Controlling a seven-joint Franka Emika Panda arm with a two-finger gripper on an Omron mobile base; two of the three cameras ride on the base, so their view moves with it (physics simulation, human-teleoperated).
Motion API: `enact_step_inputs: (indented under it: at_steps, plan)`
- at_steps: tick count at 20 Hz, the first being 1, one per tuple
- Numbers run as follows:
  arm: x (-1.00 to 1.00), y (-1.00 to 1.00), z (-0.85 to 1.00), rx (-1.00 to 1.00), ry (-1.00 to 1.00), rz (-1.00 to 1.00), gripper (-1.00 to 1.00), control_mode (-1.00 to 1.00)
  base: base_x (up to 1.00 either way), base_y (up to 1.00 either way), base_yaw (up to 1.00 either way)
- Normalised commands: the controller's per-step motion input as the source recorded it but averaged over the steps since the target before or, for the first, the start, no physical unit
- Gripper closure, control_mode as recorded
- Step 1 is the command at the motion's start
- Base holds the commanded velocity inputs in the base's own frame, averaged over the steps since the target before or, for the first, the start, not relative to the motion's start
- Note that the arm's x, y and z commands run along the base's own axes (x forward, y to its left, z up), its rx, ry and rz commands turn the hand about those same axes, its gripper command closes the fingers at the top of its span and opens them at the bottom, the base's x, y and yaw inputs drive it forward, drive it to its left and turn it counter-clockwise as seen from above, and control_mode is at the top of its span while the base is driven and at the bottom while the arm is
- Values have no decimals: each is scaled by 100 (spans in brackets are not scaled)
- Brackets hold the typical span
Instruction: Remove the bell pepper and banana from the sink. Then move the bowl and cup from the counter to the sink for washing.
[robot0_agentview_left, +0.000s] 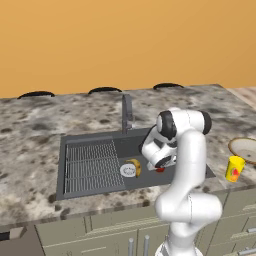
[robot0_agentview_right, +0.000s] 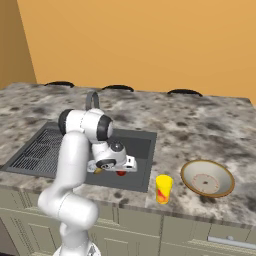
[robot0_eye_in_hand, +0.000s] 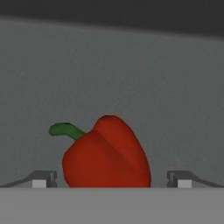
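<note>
- Claw (robot0_eye_in_hand: 112, 183) down in the sink (robot0_agentview_left: 95, 137), jaws spread wide, holding nothing; one fingertip (robot0_eye_in_hand: 41, 179) on each side of the pepper (robot0_eye_in_hand: 107, 153), gaps on both sides, no contact.
- Pepper sits right between the fingertips, straight ahead of the claw, on the grey sink floor; green stem (robot0_eye_in_hand: 65, 130) curls off to the left in hand view.
- From the left base camera the pepper is a red sliver (robot0_agentview_left: 160, 170) just under the hand; from the right base camera a red spot (robot0_agentview_right: 121, 173) below the hand.
- Banana (robot0_agentview_left: 135, 167) just beside the claw, on the drainer side, lying on the sink floor, touching or overlapping the drain (robot0_agentview_left: 127, 170).
- Ribbed drainer (robot0_agentview_left: 92, 165) further out past the banana.
- Faucet (robot0_agentview_left: 127, 112) behind the claw, at the sink's back edge.
- Cup (robot0_agentview_right: 163, 188) on the counter (robot0_agentview_right: 200, 125), outside the sink, near its front corner, on the side of the claw away from the banana; upright.
- Bowl (robot0_agentview_right: 207, 178) beyond the cup, farther from the claw, on the counter, close to the cup but apart.
</note>
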Motion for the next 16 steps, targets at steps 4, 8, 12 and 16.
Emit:
enact_step_inputs:
  at_steps: [4, 8, 12, 16]
  plan:
    - [25, 0, -13, 0, 0, 0, -100, -100, 0, 0, 0]
    - [24, 0, -13, 0, 0, 0, -100, -100, 0, 0, 0]
    - [22, 0, -12, 0, 0, 0, 100, -100, 0, 0, 0]
    - [11, 0, -10, 0, 0, 2, 100, -100, 0, 0, 0]
